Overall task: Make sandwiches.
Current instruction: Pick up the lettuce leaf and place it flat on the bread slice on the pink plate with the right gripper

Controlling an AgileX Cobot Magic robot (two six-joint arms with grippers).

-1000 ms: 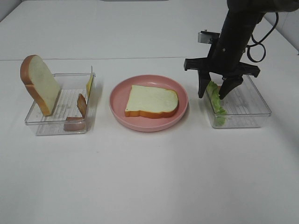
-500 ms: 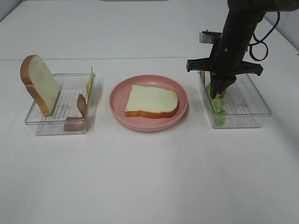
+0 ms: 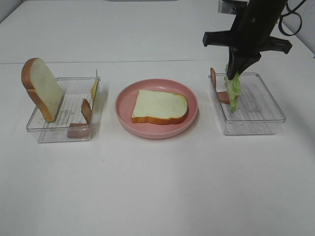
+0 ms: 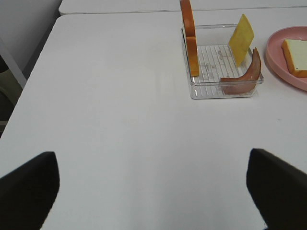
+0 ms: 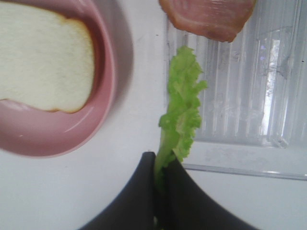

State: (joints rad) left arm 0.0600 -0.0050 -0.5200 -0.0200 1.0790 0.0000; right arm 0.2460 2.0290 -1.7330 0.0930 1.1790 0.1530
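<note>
One white bread slice [image 3: 160,106] lies flat on the round pink plate [image 3: 124,112], seen also as bread [image 5: 43,55] on the plate [image 5: 103,72] in the right wrist view. My right gripper [image 3: 235,73] [image 5: 160,165] is shut on a ruffled green lettuce leaf [image 3: 233,89] [image 5: 182,108], which hangs above the right clear tray [image 3: 256,125]. Bacon pieces [image 3: 222,96] [image 5: 208,14] stay in that tray. A second bread slice [image 3: 42,88] [image 4: 189,33] stands on edge in the left tray [image 3: 54,133]. My left gripper's dark fingers [image 4: 276,191] stand wide open over bare table, well short of that tray.
The left tray [image 4: 225,93] also holds a yellow cheese slice [image 4: 241,40] [image 3: 93,89] leaning upright and curved bacon strips [image 4: 244,79] [image 3: 86,110]. White table surrounds the plate and both trays; its left edge [image 4: 33,72] shows in the left wrist view.
My right gripper shut on the lettuce in the right tray and rose, lifting the leaf clear of the tray floor. The left gripper has not moved.
</note>
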